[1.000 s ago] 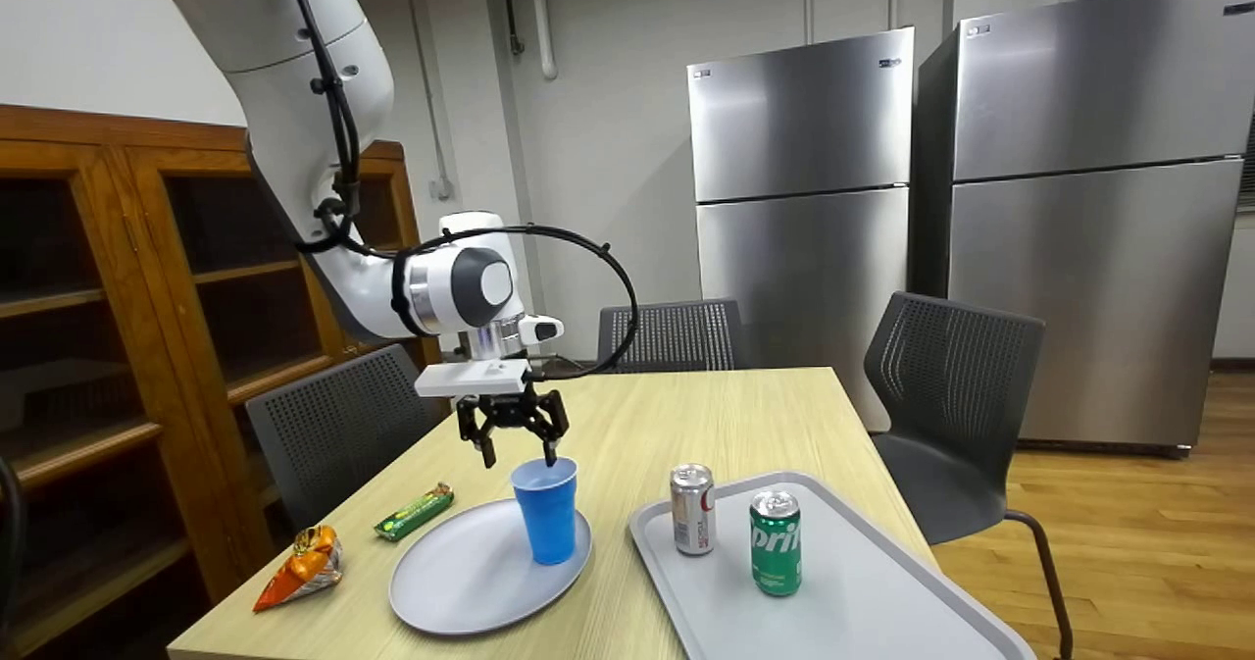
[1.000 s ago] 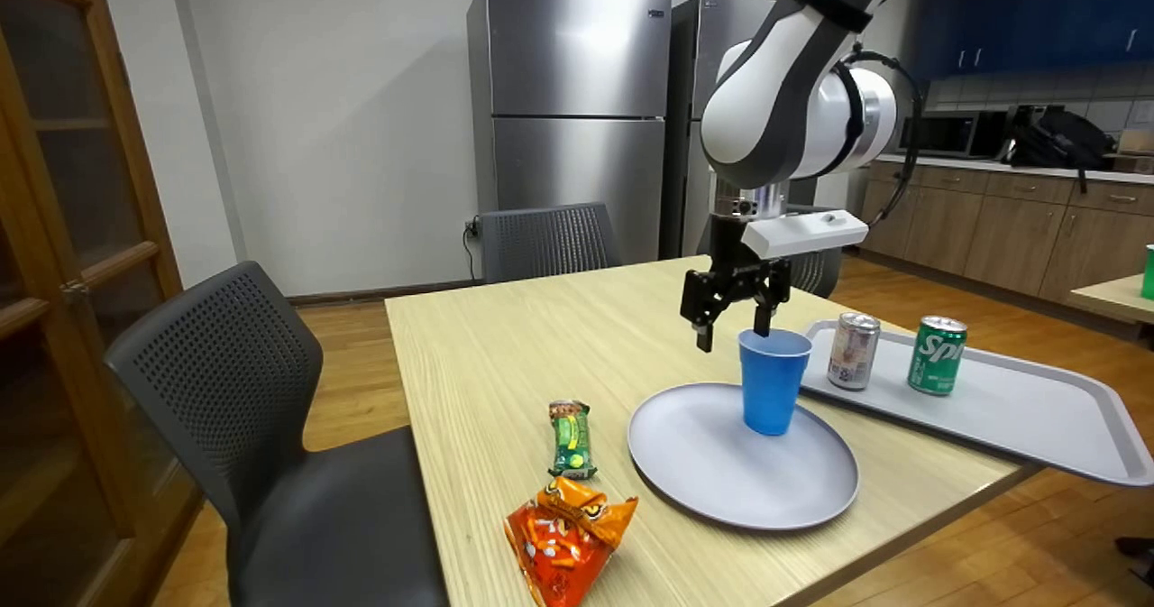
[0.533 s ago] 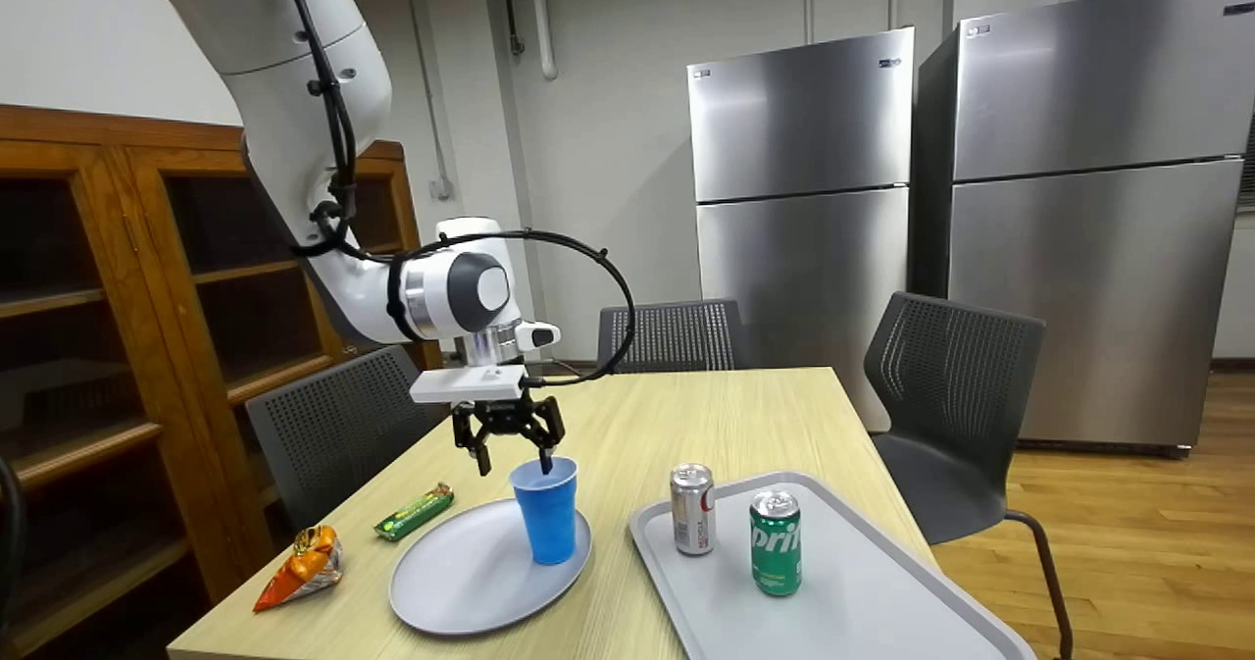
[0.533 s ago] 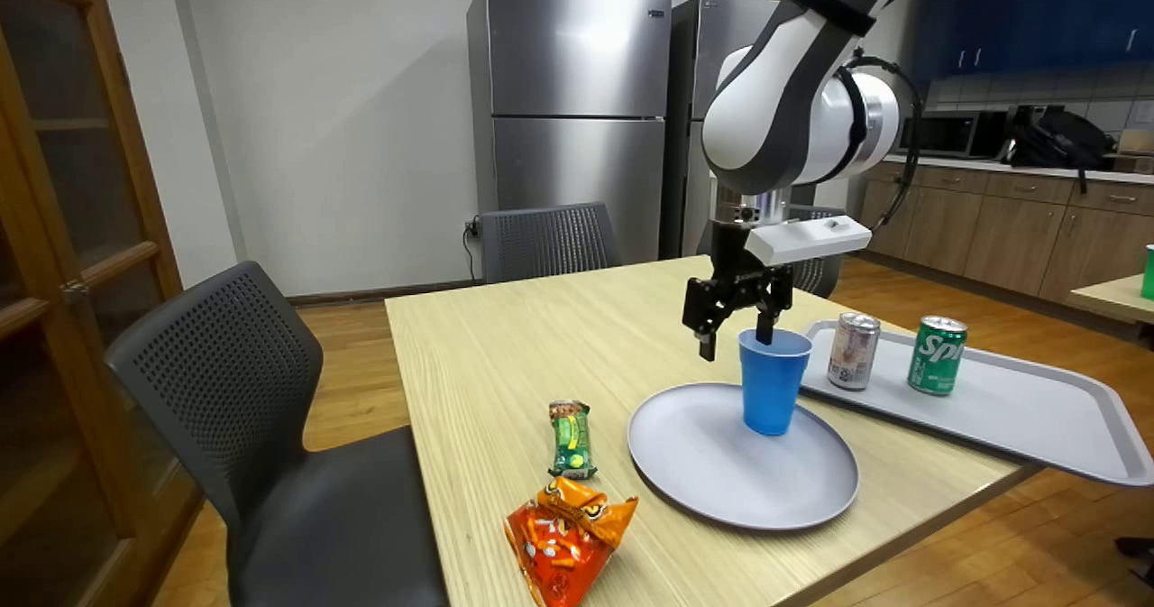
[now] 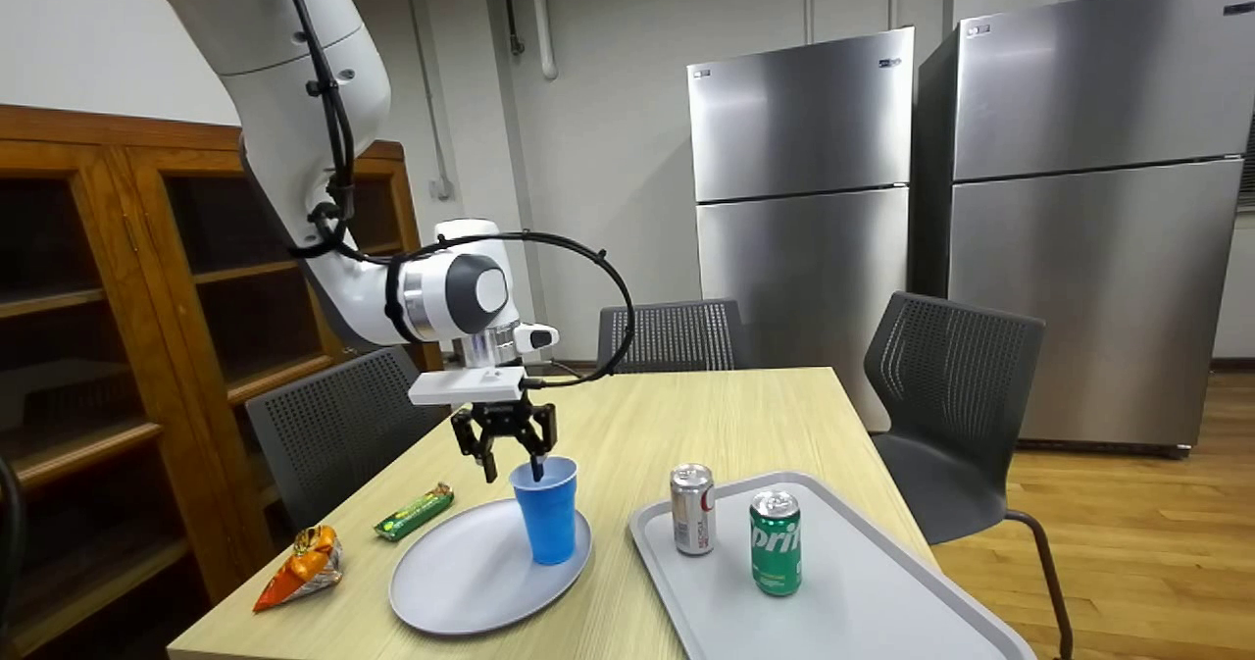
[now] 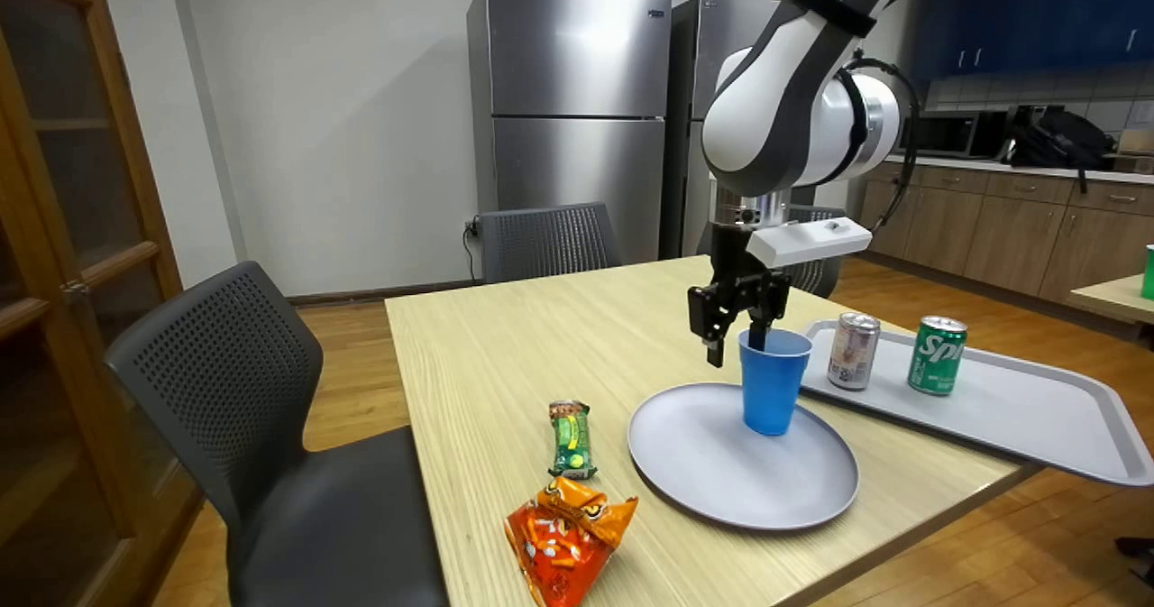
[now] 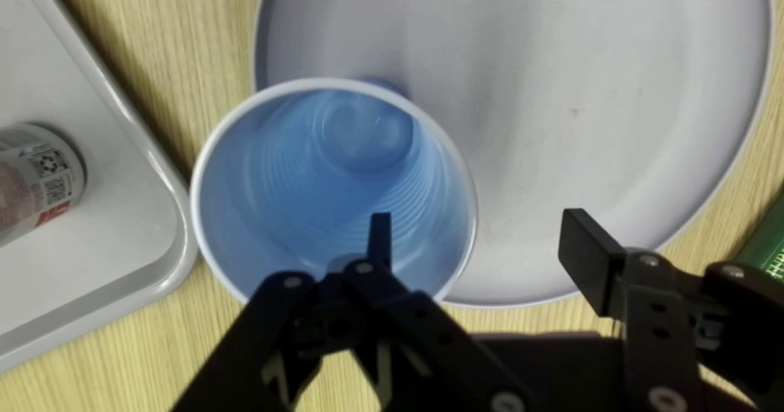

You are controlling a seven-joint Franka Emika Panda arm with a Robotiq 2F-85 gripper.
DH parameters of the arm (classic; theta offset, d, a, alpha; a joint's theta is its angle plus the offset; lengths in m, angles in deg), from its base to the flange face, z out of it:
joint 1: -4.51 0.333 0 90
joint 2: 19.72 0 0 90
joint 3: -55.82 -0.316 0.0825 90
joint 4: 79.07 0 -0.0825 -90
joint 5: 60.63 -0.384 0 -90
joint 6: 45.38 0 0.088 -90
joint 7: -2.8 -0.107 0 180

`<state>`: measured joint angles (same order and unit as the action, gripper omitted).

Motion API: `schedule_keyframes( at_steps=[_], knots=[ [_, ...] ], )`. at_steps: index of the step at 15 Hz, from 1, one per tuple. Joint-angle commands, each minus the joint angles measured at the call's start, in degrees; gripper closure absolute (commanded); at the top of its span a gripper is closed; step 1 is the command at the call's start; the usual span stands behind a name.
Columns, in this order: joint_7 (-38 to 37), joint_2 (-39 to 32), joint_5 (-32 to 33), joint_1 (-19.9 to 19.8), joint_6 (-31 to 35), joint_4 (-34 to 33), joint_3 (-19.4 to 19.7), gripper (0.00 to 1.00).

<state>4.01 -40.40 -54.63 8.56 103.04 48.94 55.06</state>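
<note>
Below the hand (image 5: 514, 474) to one side, a gray tray (image 5: 863, 586) carries a silver can (image 5: 693, 511) and a green can (image 5: 776, 548). On the hand's opposite side lie a green packet (image 6: 572, 439) and an orange bag (image 6: 570, 542).

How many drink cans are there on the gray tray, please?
2. On the gray tray, the silver can stands nearer the blue cup, and the green can stands farther from it. None seems hidden.

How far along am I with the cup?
Looks done: jaws open and positioned at the blue cup, one finger at its mouth, the other outside it. In hand: the grip, not yet made; the wrist view shows a gap between cup and outer finger. Left, probably: closing on the wall and lifting, as the cup stands upright on the plate.
</note>
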Motion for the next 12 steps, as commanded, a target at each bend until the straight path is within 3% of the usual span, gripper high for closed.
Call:
schedule_keyframes(
  at_steps=[1,6,12],
  knots=[
    [1.54,1.9,0.5,-0.5,0.57,1.6,-0.43,0.6],
    [1.95,2.24,2.19,-0.22,1.07,1.95,-0.04,0.97],
    [2.69,4.1,4.46,0.03,0.64,2.82,0.19,0.99]
  ],
)
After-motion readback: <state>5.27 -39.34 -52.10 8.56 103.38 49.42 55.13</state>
